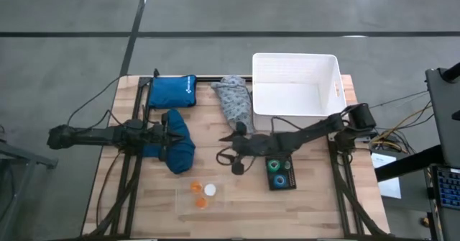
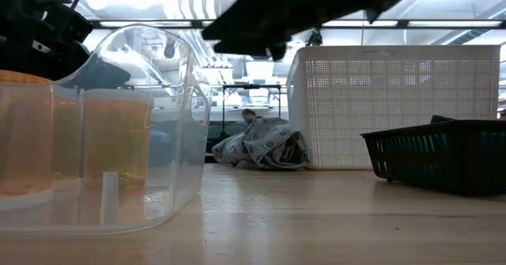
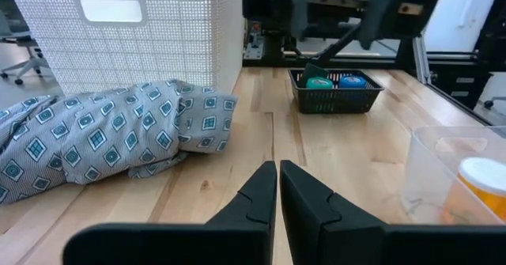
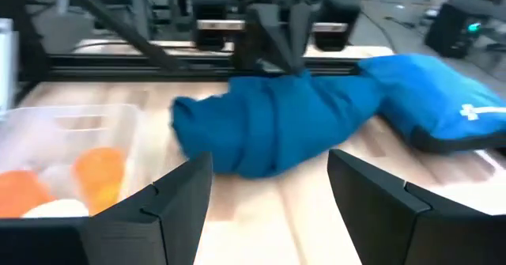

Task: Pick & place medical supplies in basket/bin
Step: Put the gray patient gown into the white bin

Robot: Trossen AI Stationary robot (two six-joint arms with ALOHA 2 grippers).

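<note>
The dark blue cloth (image 1: 181, 151) lies bunched on the table at the left, and it also shows in the right wrist view (image 4: 277, 130). My left gripper (image 1: 171, 130) is shut and empty over the cloth's far part; its own view (image 3: 277, 190) shows nothing between the fingers. My right gripper (image 1: 228, 149) is open and empty at mid-table, facing the dark blue cloth (image 4: 269, 210). The pale grey patterned cloth (image 1: 234, 101) lies next to the white tub (image 1: 295, 108). Orange and white caps (image 1: 201, 193) sit in a clear tray. Green and blue tape rolls (image 1: 280, 173) sit in a small dark basket. My left gripper's shut fingertips (image 4: 294, 66) stand at the top of the dark blue cloth, coming from above. Whether they touch it I cannot tell.
The bright blue zip pouch (image 1: 172, 90) lies at the far left, just beyond the dark blue cloth. The clear tray (image 2: 118, 138) stands near the front edge. The small dark basket (image 2: 443, 154) sits under my right arm. There is bare wood between the tray and the basket.
</note>
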